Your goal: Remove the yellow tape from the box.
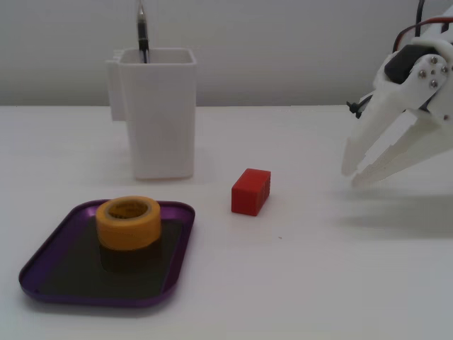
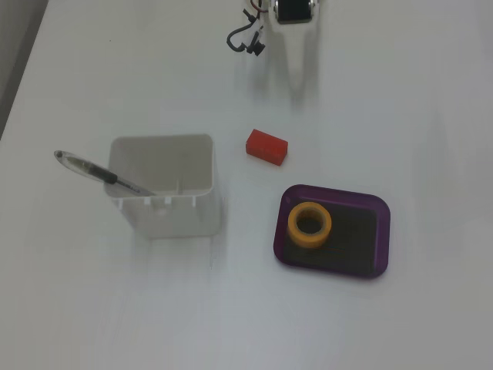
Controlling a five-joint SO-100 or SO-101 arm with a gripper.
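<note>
The yellow tape (image 1: 127,232) is a thick yellow-orange roll lying flat, hole up, on the dark floor of the box (image 1: 67,263), a shallow purple tray at the front left of the table. In the other fixed view the tape (image 2: 293,226) sits in the left half of the box (image 2: 362,231). My white gripper (image 1: 352,176) hangs at the far right, tips pointing down to the left, fingers together and empty, well away from the box. It also shows at the top edge of the other fixed view (image 2: 299,81).
A small red block (image 1: 250,191) lies between the box and the gripper; it also shows in the other fixed view (image 2: 266,146). A tall white square container (image 1: 159,113) holding a pen (image 1: 142,28) stands behind the box.
</note>
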